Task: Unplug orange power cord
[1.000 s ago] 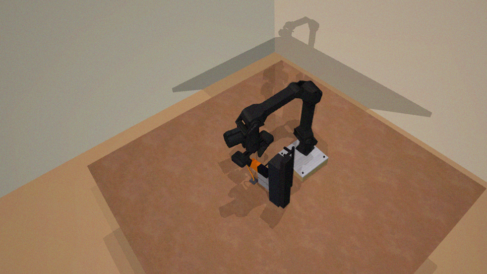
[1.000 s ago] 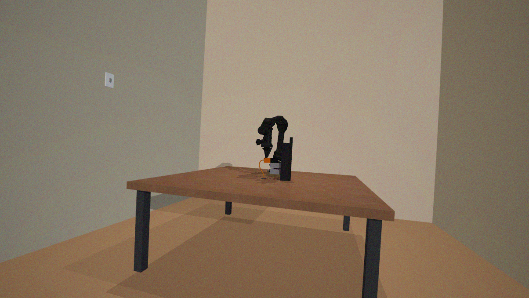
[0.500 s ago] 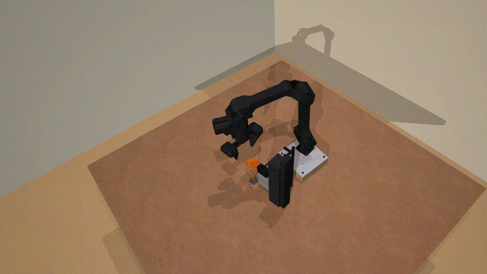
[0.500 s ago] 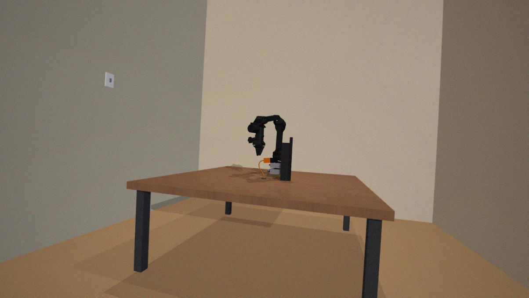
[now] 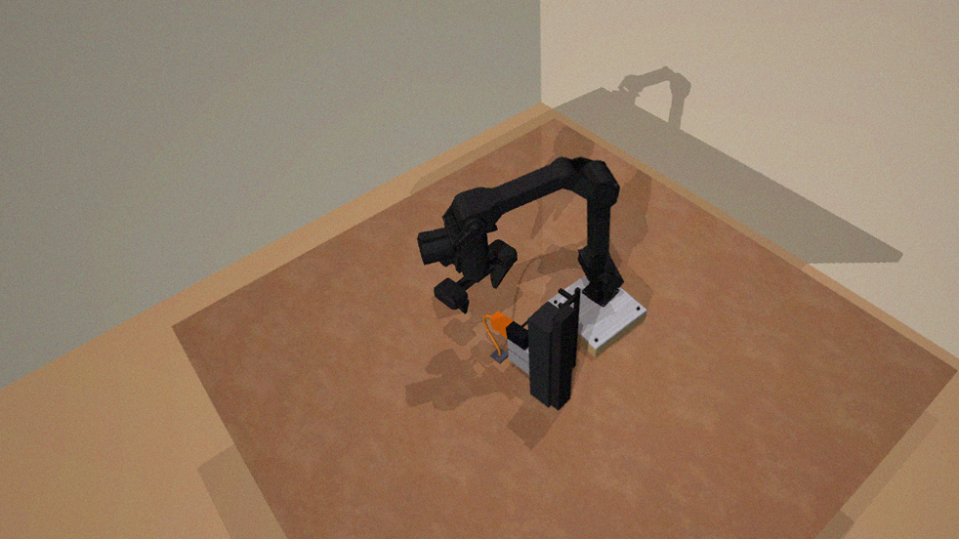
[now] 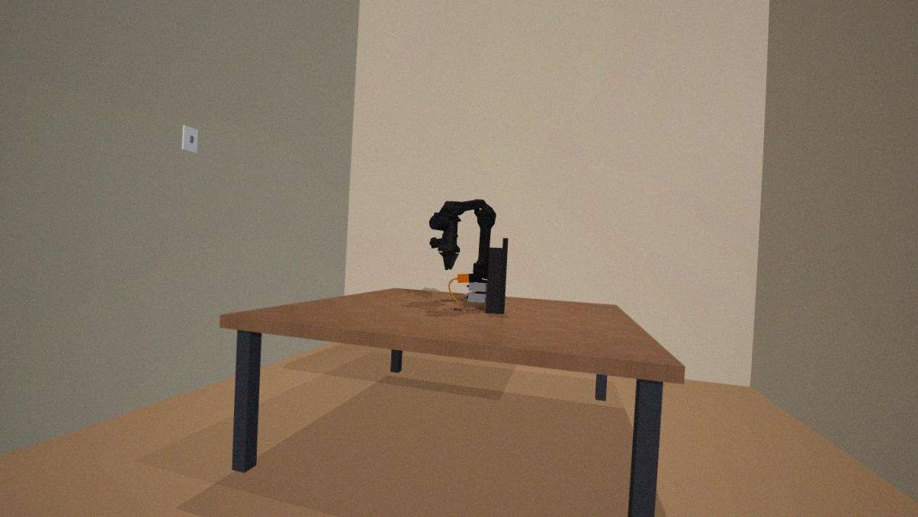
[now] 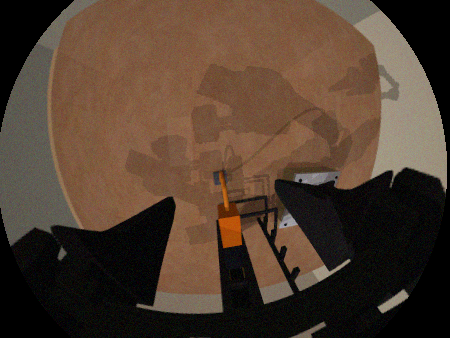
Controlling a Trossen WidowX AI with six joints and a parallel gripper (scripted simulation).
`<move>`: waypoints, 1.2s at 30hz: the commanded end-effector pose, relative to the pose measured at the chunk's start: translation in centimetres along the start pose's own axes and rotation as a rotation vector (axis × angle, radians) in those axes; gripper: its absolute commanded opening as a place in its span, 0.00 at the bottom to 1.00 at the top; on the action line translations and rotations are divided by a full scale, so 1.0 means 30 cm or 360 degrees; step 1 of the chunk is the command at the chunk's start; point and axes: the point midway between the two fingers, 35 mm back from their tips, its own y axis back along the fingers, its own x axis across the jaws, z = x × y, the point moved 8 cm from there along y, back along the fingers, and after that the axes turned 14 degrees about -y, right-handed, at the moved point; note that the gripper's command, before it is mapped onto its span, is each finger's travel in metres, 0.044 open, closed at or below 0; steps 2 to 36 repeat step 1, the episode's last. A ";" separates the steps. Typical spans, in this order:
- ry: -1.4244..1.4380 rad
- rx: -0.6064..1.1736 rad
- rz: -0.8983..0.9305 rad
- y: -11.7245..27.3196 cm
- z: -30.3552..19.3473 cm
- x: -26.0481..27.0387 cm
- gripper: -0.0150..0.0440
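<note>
Above the brown wooden bench (image 6: pixel 546 333), the black claw (image 6: pixel 448 260) hangs with its jaws spread wide and gripping nothing, while the small orange block-shaped plug (image 6: pixel 460 277) lies below and slightly right of it, its long axis horizontal, pointing left out of the grey power strip (image 6: pixel 476 292) on the black upright stand (image 6: pixel 495 276).

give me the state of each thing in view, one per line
pincer: open, holding nothing, raised above the plug
orange plug: apart from the pincer; whether it is out of its socket cannot be told
orange cord: hanging from the plug down to the table
power strip: mounted against the upright black stand, untouched
</note>
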 end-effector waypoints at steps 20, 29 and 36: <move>0.0008 -0.0001 -0.0004 0.000 0.001 0.000 1.00; 0.0008 -0.0001 -0.0004 0.000 0.001 0.000 1.00; 0.0008 -0.0001 -0.0004 0.000 0.001 0.000 1.00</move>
